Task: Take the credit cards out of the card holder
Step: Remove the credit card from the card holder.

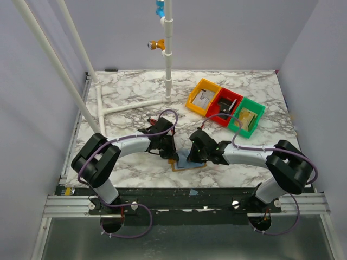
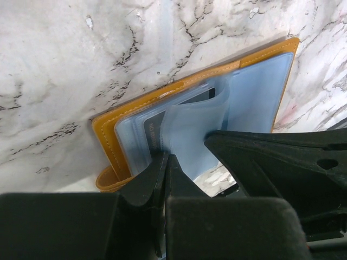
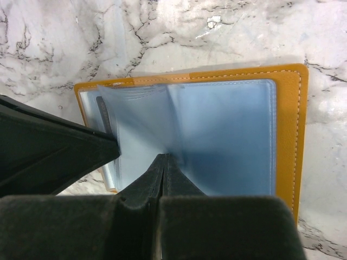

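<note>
Left wrist view: the sleeved credit cards (image 2: 154, 135) lie in the card holder (image 2: 105, 135) just beside the left end effector (image 2: 166, 158), its fingers together like the right end effector (image 3: 164, 158).

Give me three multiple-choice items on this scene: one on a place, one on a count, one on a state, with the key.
1. Where does the card holder lie?
A. At the far left corner.
B. On the table, between the left gripper and the right gripper.
C. Against the back wall.

2. How many plastic bins stand at the far right?
A. Two.
B. Three.
C. Four.

3. How is the card holder?
A. Folded shut.
B. Standing on edge.
C. Open, lining up.

Key: 1 B, both arms meet over it near the front edge; 2 B, orange, red and green; 3 C, both wrist views show its blue lining.
</note>
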Controlling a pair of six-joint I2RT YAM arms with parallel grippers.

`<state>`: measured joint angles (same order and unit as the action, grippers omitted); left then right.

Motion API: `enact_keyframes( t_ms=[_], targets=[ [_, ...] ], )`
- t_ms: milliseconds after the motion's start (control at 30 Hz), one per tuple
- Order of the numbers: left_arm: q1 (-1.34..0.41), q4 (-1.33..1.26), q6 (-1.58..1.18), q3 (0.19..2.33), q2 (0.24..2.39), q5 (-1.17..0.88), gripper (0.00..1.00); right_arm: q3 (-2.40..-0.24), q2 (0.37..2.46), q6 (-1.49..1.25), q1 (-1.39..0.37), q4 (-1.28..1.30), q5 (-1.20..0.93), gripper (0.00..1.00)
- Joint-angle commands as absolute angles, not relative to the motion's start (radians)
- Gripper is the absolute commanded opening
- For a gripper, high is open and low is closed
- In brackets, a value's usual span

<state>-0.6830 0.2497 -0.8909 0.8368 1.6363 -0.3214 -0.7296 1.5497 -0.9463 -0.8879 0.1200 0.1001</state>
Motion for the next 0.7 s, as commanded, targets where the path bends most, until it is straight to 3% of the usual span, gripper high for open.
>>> enact_keyframes(
  t_ms=[0, 233, 367, 500, 667],
  targets=[
    [-0.697, 0.246, -0.887, 0.844, 1.669, -0.301, 0.00, -0.682, 1.540, -0.931, -0.888, 0.230, 0.098, 0.03],
    [-0.702, 0.228, -0.889, 0.853, 1.694, -0.336, 0.00, -0.694, 1.399, -0.880, -0.892, 0.240, 0.127, 0.34],
    [-0.701, 0.222, -0.891, 0.854, 1.698, -0.346, 0.00, -0.697, 1.346, -0.845, -0.905, 0.248, 0.169, 0.46],
    [-0.706, 0.214, -0.890, 0.863, 1.707, -0.362, 0.00, -0.743, 1.411, -0.830, -0.910, 0.283, 0.223, 0.52],
    [-0.710, 0.216, -0.890, 0.871, 1.726, -0.364, 0.00, -0.851, 1.528, -0.852, -0.910, 0.323, 0.293, 0.69]
  ],
)
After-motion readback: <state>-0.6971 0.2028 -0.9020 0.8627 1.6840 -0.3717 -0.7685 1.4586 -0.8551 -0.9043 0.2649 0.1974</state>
